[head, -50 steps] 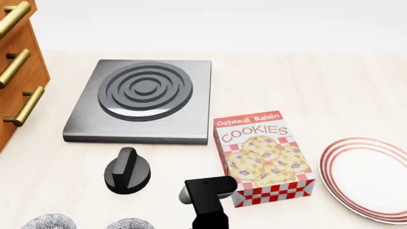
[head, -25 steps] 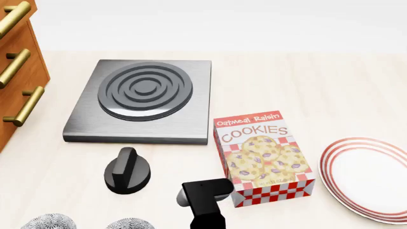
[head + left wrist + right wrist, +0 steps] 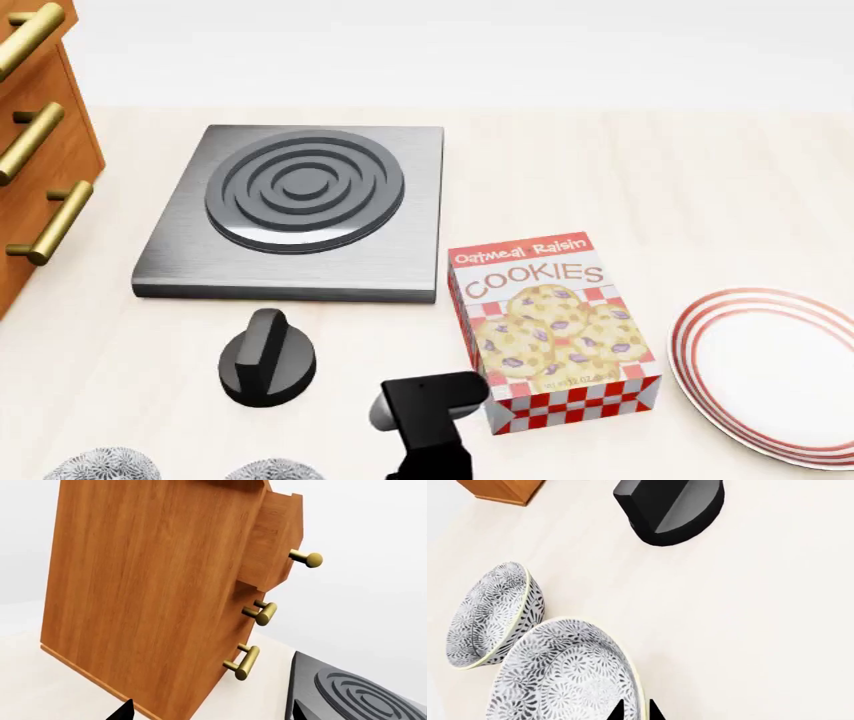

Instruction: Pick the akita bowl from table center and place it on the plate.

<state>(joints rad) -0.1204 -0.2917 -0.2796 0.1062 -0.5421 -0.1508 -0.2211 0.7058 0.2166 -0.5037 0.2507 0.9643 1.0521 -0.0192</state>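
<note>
Two speckled black-and-white bowls stand at the table's near edge. The akita bowl [image 3: 564,675] [image 3: 274,470] is the one nearer the table's middle, and its look-alike [image 3: 490,615] [image 3: 100,466] stands beside it. My right gripper [image 3: 637,714] has its jaws narrowed on the akita bowl's pale rim, one tip outside and one inside. In the head view only the right wrist [image 3: 427,410] shows. The red-ringed white plate [image 3: 781,375] lies at the far right. My left gripper [image 3: 212,716] is open over bare table near the cabinet, holding nothing.
A cookies box [image 3: 554,325] stands between the bowls and the plate. A black knob [image 3: 271,358] [image 3: 670,505] sits just beyond the bowls. A grey stove plate [image 3: 300,205] lies behind it, and a wooden drawer cabinet [image 3: 34,140] [image 3: 153,590] stands at the left.
The right wrist has shifted slightly left and lower in the head view. Both bowls, the box and the plate stay where they were.
</note>
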